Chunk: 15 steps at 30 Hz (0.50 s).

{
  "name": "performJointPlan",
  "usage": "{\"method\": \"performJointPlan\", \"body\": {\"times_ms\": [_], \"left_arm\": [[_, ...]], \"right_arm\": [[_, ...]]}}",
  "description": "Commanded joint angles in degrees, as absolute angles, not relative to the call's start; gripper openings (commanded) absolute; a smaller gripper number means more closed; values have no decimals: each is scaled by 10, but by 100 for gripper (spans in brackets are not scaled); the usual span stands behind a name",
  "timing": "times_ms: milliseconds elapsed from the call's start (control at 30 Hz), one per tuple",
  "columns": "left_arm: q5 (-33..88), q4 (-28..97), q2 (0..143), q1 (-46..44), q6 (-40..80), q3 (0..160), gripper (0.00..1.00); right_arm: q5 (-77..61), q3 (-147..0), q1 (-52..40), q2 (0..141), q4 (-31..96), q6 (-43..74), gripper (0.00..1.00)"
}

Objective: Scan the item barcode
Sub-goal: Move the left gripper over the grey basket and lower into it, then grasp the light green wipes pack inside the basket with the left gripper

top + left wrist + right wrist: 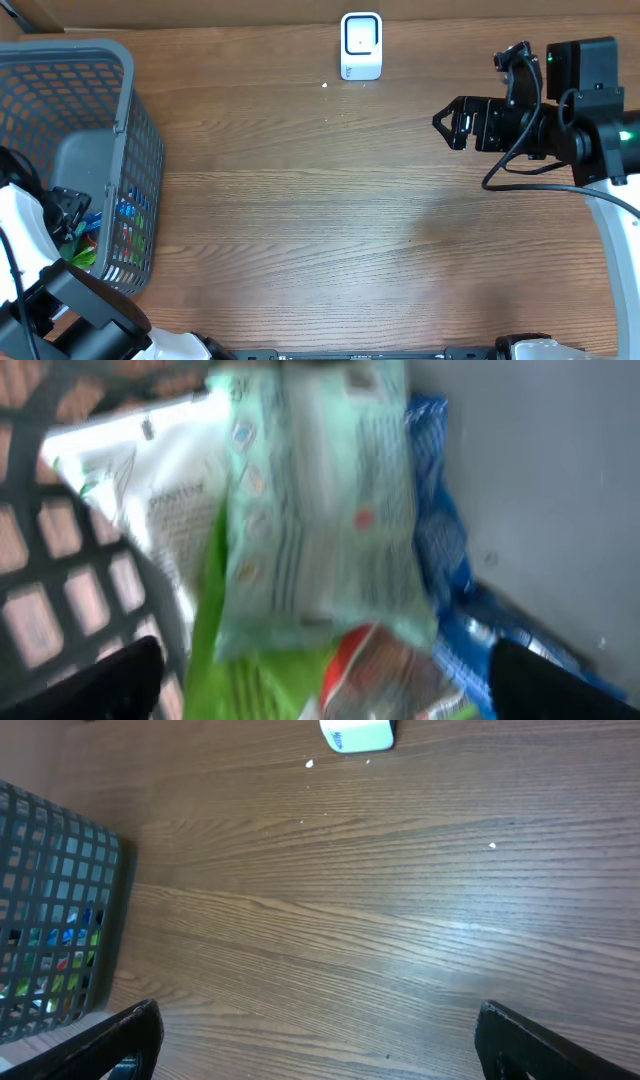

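**Nothing picked, nothing scanned yet**

I judge the task to be at its opening step. My left fingers [100, 685] are spread wide inside the grey basket [100, 60] and clamped on nothing. A mint-green packet [320, 510], the likeliest item to scan, lies ahead of them in the gap between the tips, touching neither. A white packet [150, 490] is off toward the left tip, a blue packet [440, 530] toward the right tip, and a lime-green packet [250, 680] shows under the mint one.

My right fingers [545, 1045] are also apart and empty above the bare wooden surface [330, 220]. What I take for the white scanner [361, 45] stands well ahead of them.

The grasp, the lift, the carry to the scanner and the scan itself are all left to do.

The left wrist view is blurred, so nothing can be read. The mint packet has rows of fine print and the white one a printed word, both illegible. I can't pick out a barcode or a brand.
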<state>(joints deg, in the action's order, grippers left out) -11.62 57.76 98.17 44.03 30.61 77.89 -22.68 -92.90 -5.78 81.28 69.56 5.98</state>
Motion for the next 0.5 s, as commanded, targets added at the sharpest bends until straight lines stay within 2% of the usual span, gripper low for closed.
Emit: {"method": "performJointPlan", "body": {"times_ms": [0,333,433,467], "left_arm": [[-124,551,981,439,262,768,89],[-149,505,1021,439,287,729,89],[-154,505,1049,439,290,728,70],[-154,504,1056,439,290,728,60]], "right_arm": [[-233,-945,-61,812,692,58,100],[-233,-945,-61,811,696,58,100],[-233,-945,-61,812,696,58,100],[-233,-945,-61,811,696,58,100]]}}
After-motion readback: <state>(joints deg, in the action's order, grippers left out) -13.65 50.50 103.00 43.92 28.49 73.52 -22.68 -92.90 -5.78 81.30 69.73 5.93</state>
